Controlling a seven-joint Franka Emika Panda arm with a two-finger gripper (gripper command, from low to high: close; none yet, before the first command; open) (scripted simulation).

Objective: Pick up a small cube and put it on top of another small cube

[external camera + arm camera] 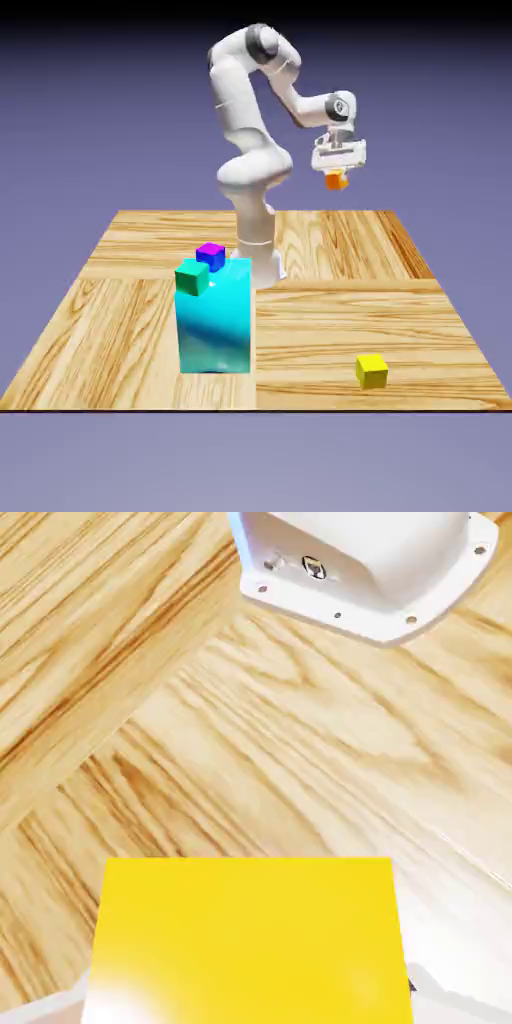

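You have the orange cube point(336, 181) pinched in the gripper point(337, 178), high in the upper right of the exterior view, well above the table point(330, 300). In the hand view the cube point(245, 942) fills the bottom, looking yellow. Left of centre, a green cube point(192, 277) and a blue-purple cube point(210, 256) sit on the cyan block point(214, 325). A yellow cube point(372, 371) lies at lower right.

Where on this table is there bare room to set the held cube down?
The tool holds the orange cube aloft. Bare wood lies between the tall cyan block and the yellow cube; the exterior view's left is also free. It is crowded atop the cyan block: green cube, purple cube.
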